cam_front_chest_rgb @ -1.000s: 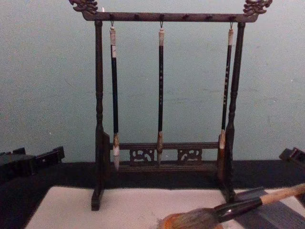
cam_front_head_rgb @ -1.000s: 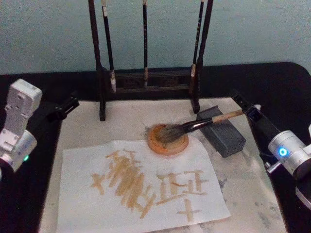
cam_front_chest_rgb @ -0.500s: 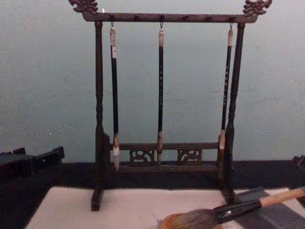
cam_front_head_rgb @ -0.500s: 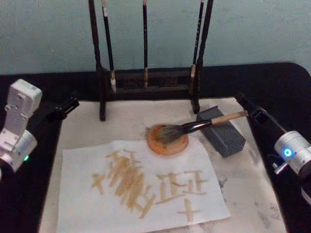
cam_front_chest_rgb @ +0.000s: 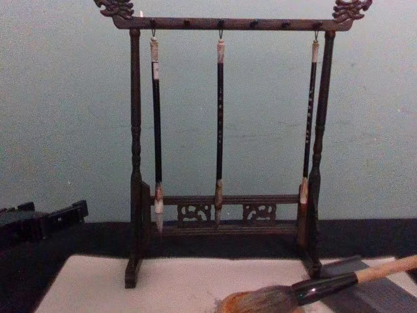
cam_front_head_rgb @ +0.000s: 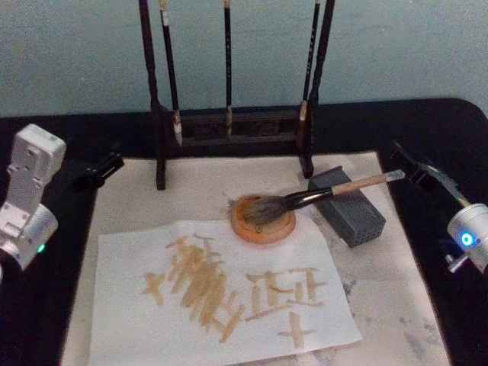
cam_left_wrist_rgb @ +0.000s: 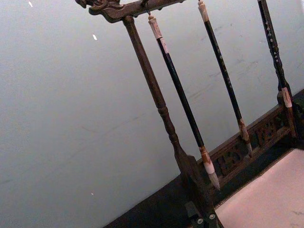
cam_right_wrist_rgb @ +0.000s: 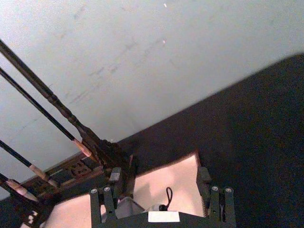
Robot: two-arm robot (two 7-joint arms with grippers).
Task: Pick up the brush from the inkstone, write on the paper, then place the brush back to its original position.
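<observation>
The brush [cam_front_head_rgb: 320, 194] lies with its bristles in the inkstone [cam_front_head_rgb: 263, 219] near the centre of the head view and its tan handle propped over the grey block [cam_front_head_rgb: 347, 206], running out toward 2 o'clock. The right gripper [cam_front_head_rgb: 415, 171] sits just past the handle's tip at about 3 o'clock, its jaws spread and gripping nothing. The paper [cam_front_head_rgb: 221, 297], marked with tan strokes, spreads from the inkstone toward 6 o'clock, and the left gripper [cam_front_head_rgb: 103, 169] is parked near 9 o'clock, its jaws open.

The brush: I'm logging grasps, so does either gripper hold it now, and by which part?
Nothing is held. The brush lies free, bristles in the inkstone, handle on the grey block. The right gripper is open just beyond the handle's end.
</observation>
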